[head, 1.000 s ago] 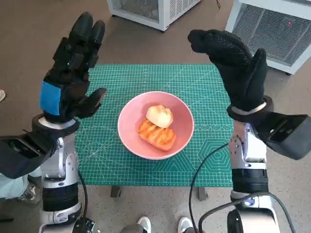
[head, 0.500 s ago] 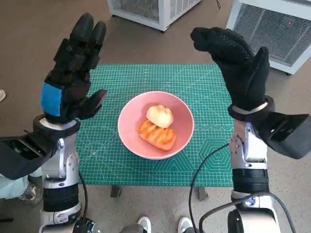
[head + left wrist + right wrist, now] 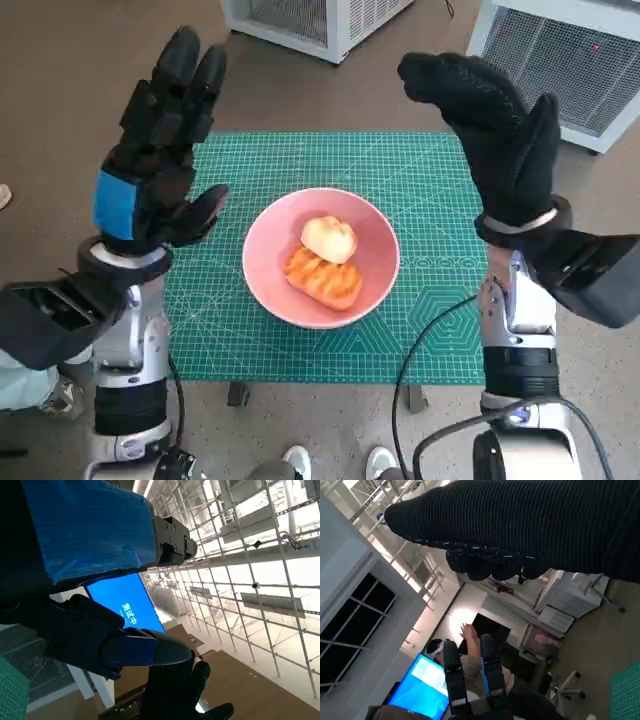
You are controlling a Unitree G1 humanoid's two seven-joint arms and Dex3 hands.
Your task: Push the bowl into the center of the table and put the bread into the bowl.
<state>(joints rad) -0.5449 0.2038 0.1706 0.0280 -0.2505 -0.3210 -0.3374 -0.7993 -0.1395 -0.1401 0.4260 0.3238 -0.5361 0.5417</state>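
To the left of the pink bowl (image 3: 320,257), the left hand (image 3: 160,150) is raised above the table's (image 3: 250,350) left edge, fingers spread apart and pointing up and away, holding nothing; the left wrist view shows ceiling trusses and a blue screen past it, and just a corner of the green mat, so that hand faces away from the table. The bowl itself sits about in the middle of the green cutting mat (image 3: 400,180) covering the table, and the bread (image 3: 322,277) lies inside it, long axis running from the bowl's far-left toward its near-right, with a pale round bun (image 3: 328,238) touching it on the far side. To the right of the bowl, the right hand (image 3: 500,130) is lifted over the table's right edge, gloved fingers loosely apart and curved, empty. Both hands stand well apart from the bowl, at much the same remove on either side, neither clearly nearer. Judging from this, both steps look done, and any next move would be a lowering away from the bowl
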